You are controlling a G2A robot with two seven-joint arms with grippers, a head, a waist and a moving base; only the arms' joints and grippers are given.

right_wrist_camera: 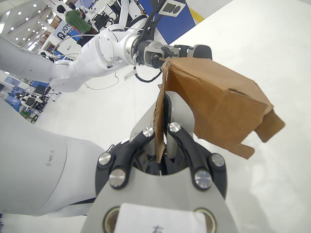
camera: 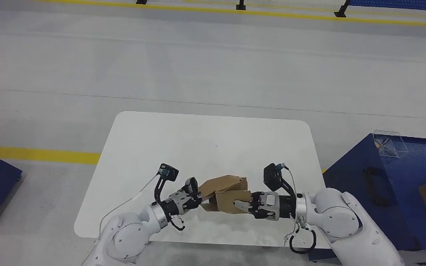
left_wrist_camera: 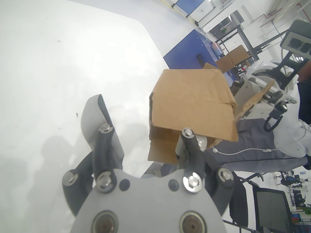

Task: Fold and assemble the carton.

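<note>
Pinches 1 flap of the carton (right_wrist_camera: pixel 218 103) tight in the right gripper (right_wrist_camera: pixel 165 105). Holds the left gripper (left_wrist_camera: pixel 141 120) wide apart at the opposite open end, 1 finger (left_wrist_camera: pixel 188 141) under the top panel. Suspends the half-formed carton between both, well above the table (camera: pixel 200 139). Looks mid-fold; next calls for pressing loose flaps inward squarely.

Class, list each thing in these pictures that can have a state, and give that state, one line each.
carton: partly formed into a box, end flaps not closed.
left gripper: open, one finger at the carton's end.
right gripper: shut on a flap of the carton.
</note>
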